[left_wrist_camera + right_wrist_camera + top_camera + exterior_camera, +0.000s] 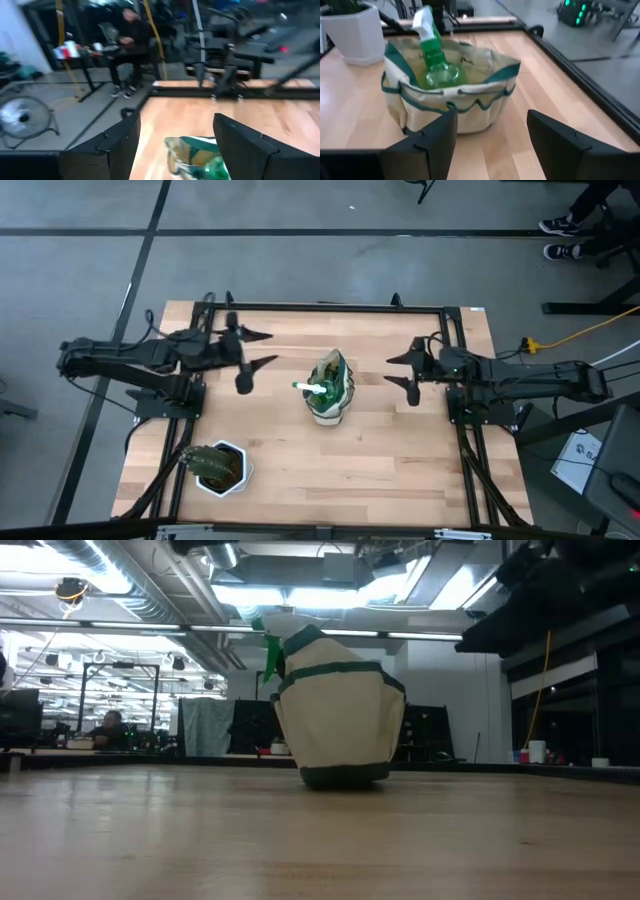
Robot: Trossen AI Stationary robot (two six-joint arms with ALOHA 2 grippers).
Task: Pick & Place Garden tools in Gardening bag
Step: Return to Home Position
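Gardening bag stands upright on the table, about midway between my two arms, its mouth open upward. The cream cloth, dark green trim and outer pockets show plainly in the right wrist view. The green spray bottle sits inside the bag and leans toward one side, with its white and green trigger head rising above the rim. In the low view that head projects past the top edge of the bag. What else lies in the bag I cannot make out. My left pincer hangs above the table on the left side, clear of the bag and pointing toward it, its fingers apart and holding nothing. My right pincer hangs on the opposite side, likewise clear of the bag and facing it, fingers spread and holding nothing. Both dark fingers of the right pincer frame the bag in that arm's wrist view, with a wide gap between them. A white pot with green plant stands near the table's front left corner, well apart from the bag. Beyond the table, a person sits at a desk in the room.
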